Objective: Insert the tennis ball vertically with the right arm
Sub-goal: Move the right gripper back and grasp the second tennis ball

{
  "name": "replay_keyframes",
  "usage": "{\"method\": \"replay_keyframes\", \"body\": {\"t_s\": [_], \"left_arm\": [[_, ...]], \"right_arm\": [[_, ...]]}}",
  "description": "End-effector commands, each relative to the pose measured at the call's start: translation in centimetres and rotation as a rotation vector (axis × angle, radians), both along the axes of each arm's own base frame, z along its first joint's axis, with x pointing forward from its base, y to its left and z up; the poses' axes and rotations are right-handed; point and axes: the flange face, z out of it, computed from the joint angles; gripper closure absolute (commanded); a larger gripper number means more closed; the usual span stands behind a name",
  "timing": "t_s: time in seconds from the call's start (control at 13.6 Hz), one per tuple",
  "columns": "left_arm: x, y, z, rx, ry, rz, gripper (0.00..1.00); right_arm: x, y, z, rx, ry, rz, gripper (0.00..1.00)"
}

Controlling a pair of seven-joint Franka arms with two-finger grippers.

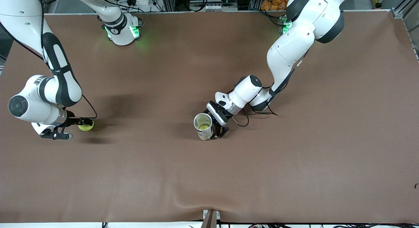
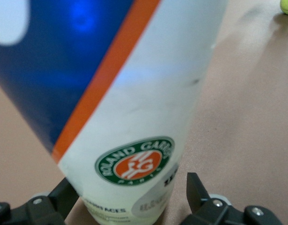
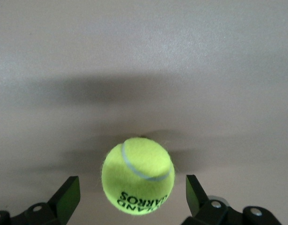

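Right wrist view: one tennis ball (image 3: 138,176) lies between my right gripper's (image 3: 133,194) spread, untouching fingers. My left gripper (image 1: 218,129) straddles one upright can (image 1: 203,126), its grip I cannot tell.

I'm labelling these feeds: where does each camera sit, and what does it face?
Front view: high across the table, facing both white arms; upright open tennis-ball can mid-table.
Left wrist view: on the left arm, facing the can's white-blue label between the left end effector fingers.
Right wrist view: facing the yellow felt tennis ball between the open right end effector fingers.
Shared: that ball shows in all three.
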Motion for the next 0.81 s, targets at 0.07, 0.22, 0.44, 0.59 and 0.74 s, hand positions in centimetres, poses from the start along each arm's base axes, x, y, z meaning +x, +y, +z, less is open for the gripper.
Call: {"method": "replay_keyframes", "body": {"t_s": [0.07, 0.22, 0.44, 0.59, 0.74], "left_arm": [[-0.2, 0.5, 0.9, 0.003, -0.009, -0.012, 0.0], [0.0, 0.6, 0.9, 0.003, -0.009, -0.009, 0.0], [0.1, 0.6, 1.1, 0.0, -0.012, -0.007, 0.0], [0.1, 0.6, 1.1, 0.001, -0.013, -0.008, 0.0], [0.2, 0.6, 1.1, -0.001, -0.013, -0.006, 0.0]], "right_arm": [[-1.0, -0.5, -2.6, -0.015, -0.03, 0.016, 0.01], [-1.4, -0.3, -2.8, -0.011, -0.015, 0.019, 0.46], [0.1, 0.2, 1.1, 0.005, 0.024, 0.008, 1.0], [2.0, 0.4, 4.3, 0.036, 0.061, -0.006, 1.0], [4.0, 2.2, 7.6, 0.08, 0.066, -0.052, 1.0]]}}
